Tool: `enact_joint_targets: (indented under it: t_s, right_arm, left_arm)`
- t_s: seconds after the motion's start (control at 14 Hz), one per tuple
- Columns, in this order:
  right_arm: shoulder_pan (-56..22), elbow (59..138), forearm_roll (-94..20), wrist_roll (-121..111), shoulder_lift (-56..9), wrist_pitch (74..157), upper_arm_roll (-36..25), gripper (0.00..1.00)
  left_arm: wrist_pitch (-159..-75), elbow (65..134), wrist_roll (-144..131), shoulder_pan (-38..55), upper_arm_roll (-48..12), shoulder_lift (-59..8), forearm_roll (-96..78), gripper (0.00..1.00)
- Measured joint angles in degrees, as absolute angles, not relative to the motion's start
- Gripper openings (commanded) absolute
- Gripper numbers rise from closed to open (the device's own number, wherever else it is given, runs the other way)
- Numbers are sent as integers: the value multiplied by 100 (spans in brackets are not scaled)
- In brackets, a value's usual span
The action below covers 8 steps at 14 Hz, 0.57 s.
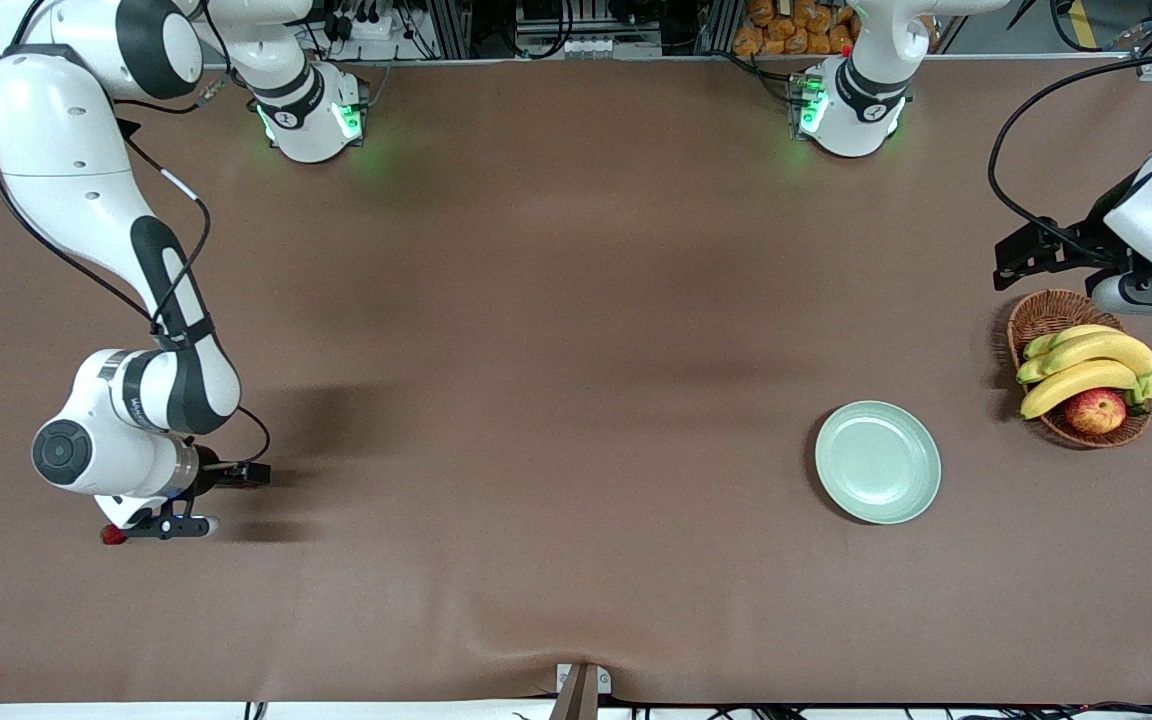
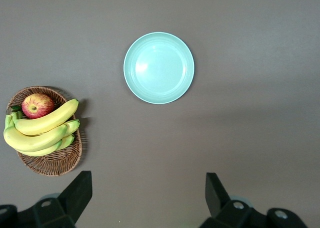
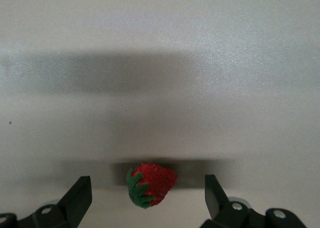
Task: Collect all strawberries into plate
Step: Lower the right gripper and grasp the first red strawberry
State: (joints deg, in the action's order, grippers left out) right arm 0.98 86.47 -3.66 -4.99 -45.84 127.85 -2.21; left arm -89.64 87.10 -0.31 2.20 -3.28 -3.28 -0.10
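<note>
Strawberry betw open right tool – left tool open over basket – plate bare

Bare worktop lies all around the right gripper (a strawberry sits between its spread fingers); nothing crowds the plate except the basket beside it.

A: Where is the right arm?

B: It bends down low at its end of the counter. The right gripper is just above the counter, and its fingers are wide apart with nothing held.

A: And the left arm?

B: It waits up high at its own end. The left gripper points straight down. Its fingers are wide apart too, and hold nothing.
</note>
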Motion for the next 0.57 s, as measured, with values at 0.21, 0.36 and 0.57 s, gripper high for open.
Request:
enact_joint_targets:
  t_s: [0.21, 0.36, 0.57]
  right_arm:
    - [98, 8647, -366, -499, -4620, 12786, -221, 100]
    - [99, 8646, -366, -500, -4639, 12791, -222, 52]
    - [101, 8644, -368, -498, -4649, 12814, -223, 12]
  left_arm:
    - [-8964, 8710, -31, 220, -328, -328, -10, 100]
    - [-8964, 8710, -31, 220, -328, -328, -10, 100]
    - [-8964, 8710, -31, 220, -328, -328, -10, 100]
